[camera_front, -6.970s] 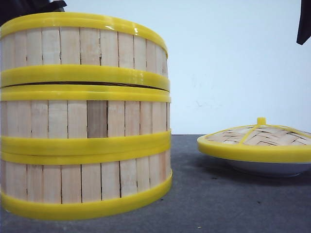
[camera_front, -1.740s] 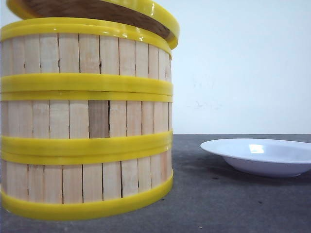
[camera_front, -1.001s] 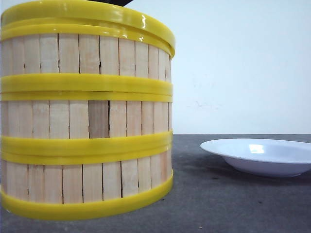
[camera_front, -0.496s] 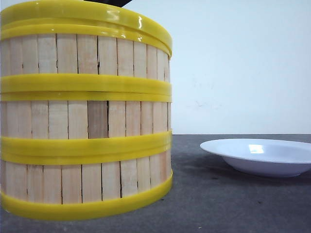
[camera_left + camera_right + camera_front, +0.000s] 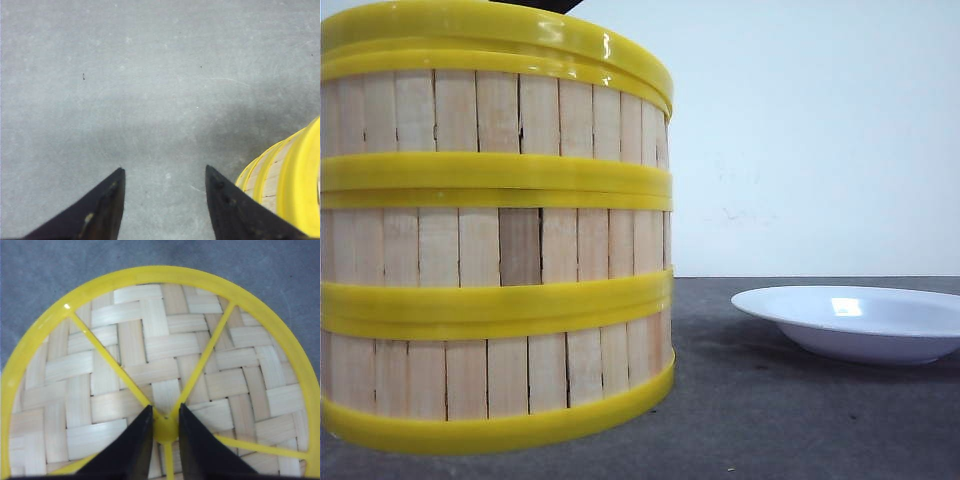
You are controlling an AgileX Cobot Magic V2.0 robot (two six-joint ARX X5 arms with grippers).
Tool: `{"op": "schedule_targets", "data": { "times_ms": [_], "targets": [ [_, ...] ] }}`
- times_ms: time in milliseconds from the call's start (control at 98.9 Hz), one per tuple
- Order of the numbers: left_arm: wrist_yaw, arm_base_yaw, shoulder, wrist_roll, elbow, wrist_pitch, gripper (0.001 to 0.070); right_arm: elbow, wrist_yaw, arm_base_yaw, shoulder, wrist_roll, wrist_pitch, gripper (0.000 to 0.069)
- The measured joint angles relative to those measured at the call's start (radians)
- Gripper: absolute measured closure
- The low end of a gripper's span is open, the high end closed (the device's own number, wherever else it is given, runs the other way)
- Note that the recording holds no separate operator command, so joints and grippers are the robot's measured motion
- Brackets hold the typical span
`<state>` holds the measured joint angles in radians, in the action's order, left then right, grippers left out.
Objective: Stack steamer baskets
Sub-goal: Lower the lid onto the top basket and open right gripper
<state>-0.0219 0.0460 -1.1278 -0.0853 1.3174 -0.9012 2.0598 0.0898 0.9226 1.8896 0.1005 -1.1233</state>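
Three steamer baskets (image 5: 495, 250) stand stacked at the left of the front view, with pale slat walls and yellow rims. The woven lid (image 5: 150, 350) lies flat on the top basket, and its yellow rim (image 5: 500, 30) caps the stack. My right gripper (image 5: 165, 412) is shut on the lid's yellow knob (image 5: 165, 429), a finger against each side of it. My left gripper (image 5: 165, 172) hangs open over bare table with nothing between its fingers. The stack's wall (image 5: 280, 180) is just beside one finger.
An empty white plate (image 5: 860, 320) sits on the dark grey table (image 5: 750, 420) to the right of the stack. A pale wall stands behind.
The lid left the white plate, hung tilted over the stack, and now lies flat on the top basket. Over the last second the stack has shifted very slightly left.
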Motion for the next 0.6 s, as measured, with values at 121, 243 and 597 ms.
{"op": "schedule_targets", "data": {
  "times_ms": [121, 243, 597],
  "targets": [
    [0.000, 0.000, 0.000, 0.000, 0.000, 0.000, 0.0410, 0.000, 0.000, 0.000, 0.000, 0.001, -0.002, 0.0624],
    [0.000, 0.000, 0.000, 0.000, 0.000, 0.004, 0.0410, 0.005, 0.000, 0.000, 0.000, 0.001, -0.007, 0.0624],
    [0.000, 0.000, 0.000, 0.000, 0.000, 0.006, 0.0410, 0.008, 0.001, 0.001, 0.000, 0.003, -0.019, 0.0602]
  ]
}}
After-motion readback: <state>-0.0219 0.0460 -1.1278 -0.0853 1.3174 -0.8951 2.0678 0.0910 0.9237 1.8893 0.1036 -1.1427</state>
